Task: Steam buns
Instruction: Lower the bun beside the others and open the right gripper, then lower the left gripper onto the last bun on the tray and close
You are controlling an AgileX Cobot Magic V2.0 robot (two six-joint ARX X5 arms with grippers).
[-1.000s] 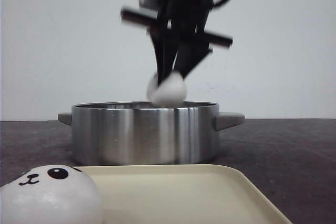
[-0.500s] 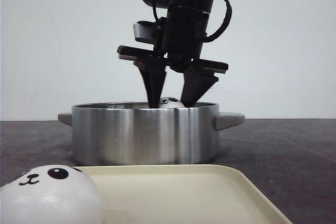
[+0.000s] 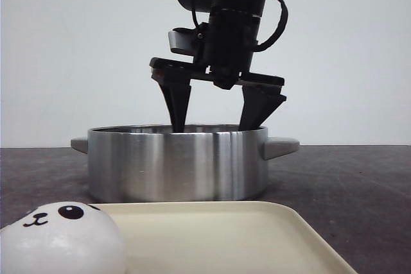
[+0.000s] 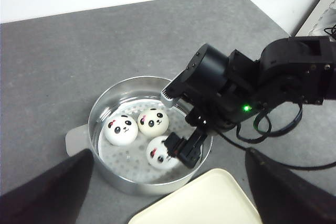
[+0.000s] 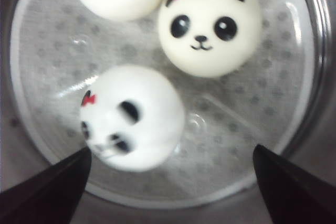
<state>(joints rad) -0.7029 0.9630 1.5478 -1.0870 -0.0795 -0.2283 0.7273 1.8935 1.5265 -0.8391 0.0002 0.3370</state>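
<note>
Grey tabletop [image 4: 63, 51] carries one steel pot [image 4: 100, 114] holding three buns [image 4: 153, 121]; a fourth bun [image 3: 61, 239] sits lower left on one cream tray [image 3: 257, 235]. Right gripper [image 3: 218, 117] hangs spread, empty, above the pot; left gripper [image 4: 168, 182] spread too.

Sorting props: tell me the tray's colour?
Pale cream tray, clearest in the front view.

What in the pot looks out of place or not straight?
One bun lies tipped on its side in the steel pot, face turned sideways, while the two other buns sit upright. The right tool hangs open above it. A fourth bun waits on the tray.
</note>
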